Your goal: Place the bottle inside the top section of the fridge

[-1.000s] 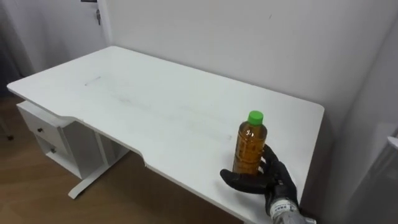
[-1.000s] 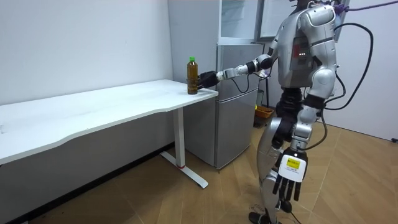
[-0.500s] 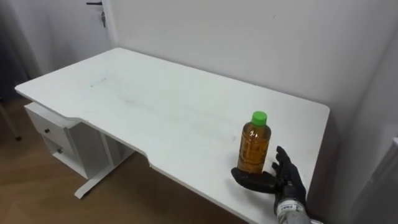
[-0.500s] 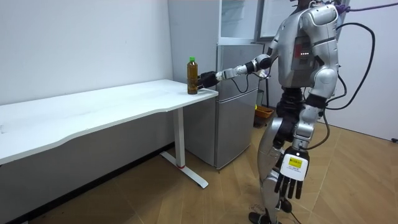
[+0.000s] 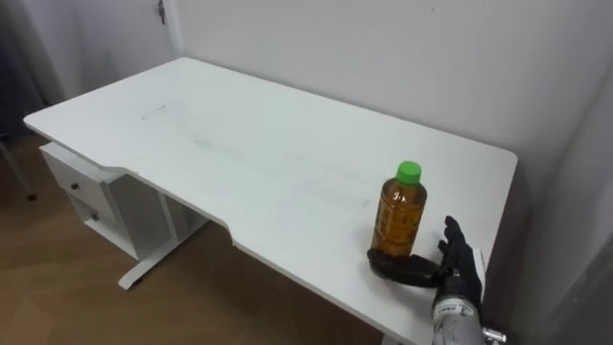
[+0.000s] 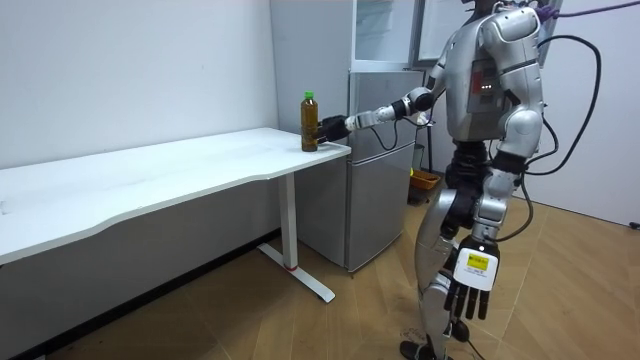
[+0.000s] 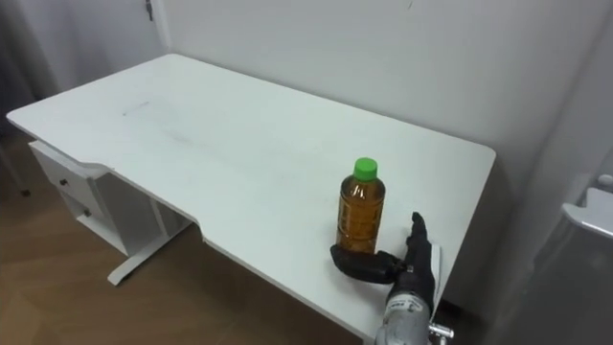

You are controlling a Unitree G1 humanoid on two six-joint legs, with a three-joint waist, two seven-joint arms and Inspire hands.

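At the near right corner of a white table [image 5: 239, 163], in the left eye view, an amber bottle [image 5: 399, 218] with a green cap [image 5: 409, 172] stands upright close to the edge. The robot's right hand [image 5: 429, 272] brackets its base. The thumb lies across the front of the foot, and the fingers [image 5: 454, 243] stand straight just beside the bottle, not wrapped round it. A drawer unit [image 5: 75, 187] sits under the table's far left end.

In the room view, the robot stands beside a silver fridge [image 6: 375, 200], its right arm stretched out to the bottle on the table's corner. Its left hand [image 6: 467, 292] hangs at its side, fingers relaxed and empty. The fridge's upper compartment [image 6: 385, 30] rises above the outstretched arm.

The right eye view shows the same loose bracket low on the bottle, which stands on the table.

The likely hazard is a tip. The bottle is tall, the contact sits at its foot, and the table edge is near. A lift or a nudge before the fingers close round the body could topple it or send it rolling off to the floor.
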